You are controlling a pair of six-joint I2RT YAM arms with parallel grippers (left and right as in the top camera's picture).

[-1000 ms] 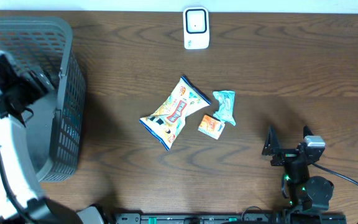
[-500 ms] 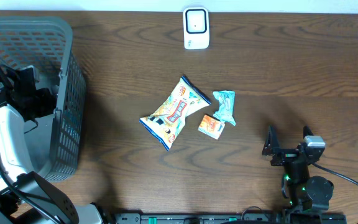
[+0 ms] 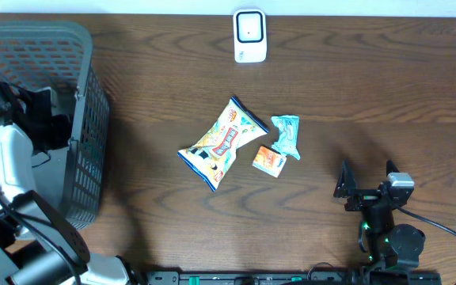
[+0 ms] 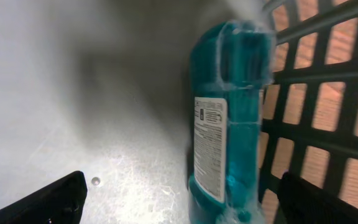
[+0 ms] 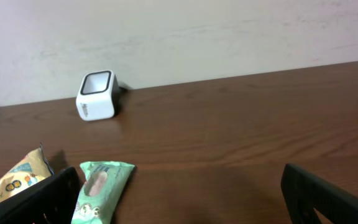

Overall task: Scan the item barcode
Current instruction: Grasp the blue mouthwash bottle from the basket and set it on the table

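Counting as we go: one basket (image 3: 85, 142), grey mesh, over on the left. Inside it, one bottle (image 4: 229, 118), teal with a white label, and that's the only one the left wrist view shows. Out on the one table (image 3: 386, 87), one scanner (image 3: 249, 36), white, on its own. Now the soft packs, three in all: one snack bag (image 3: 222, 144), one green packet (image 3: 286, 136), one orange packet (image 3: 268, 161) (the smallest of the three). With the bottle, that makes four items to count. And two grippers, one per arm: the left gripper (image 4: 185, 186) and the right gripper (image 3: 368, 182), each with two fingers.
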